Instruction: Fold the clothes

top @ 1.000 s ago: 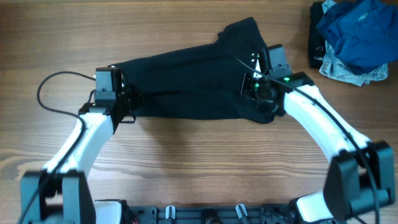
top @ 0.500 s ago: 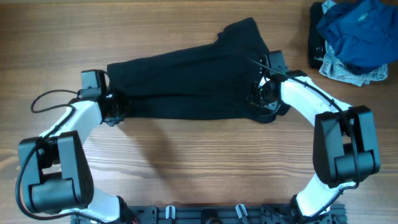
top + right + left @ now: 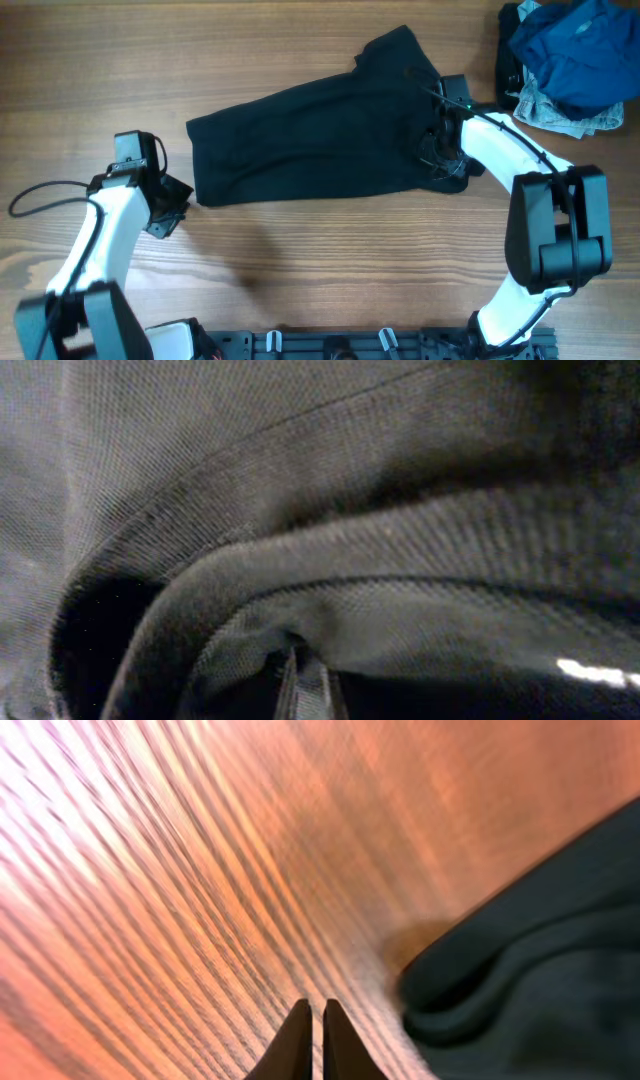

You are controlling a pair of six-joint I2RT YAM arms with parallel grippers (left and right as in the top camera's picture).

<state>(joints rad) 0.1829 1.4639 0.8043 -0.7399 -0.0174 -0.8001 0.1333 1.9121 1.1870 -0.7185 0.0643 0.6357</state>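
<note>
ok so closest to the robot's base, the left gripper sits over bare wooden table, just off the lower-left corner of the black garment and not touching it. In the left wrist view its fingers are basically pressed together with only a hairline slit between them and nothing in there, just wood grain underneath, with a rolled edge of the dark cloth off to the right. A black cable loops out on the table to the left of that arm. The garment itself lies mid-table, spread out in a long, roughly rectangular shape that slants up toward the right, with a lumpier bit sticking out at its far right end. The right gripper is down on the garment's right edge, where the cloth bunches up a little. The right wrist view is all dark knit fabric and folds, and the fingertips are close together with a small gap, right down at it, but not pinched onto a fold of the cloth. Way in the far right corner there's a pile of blue clothes, well apart from the black one.
</note>
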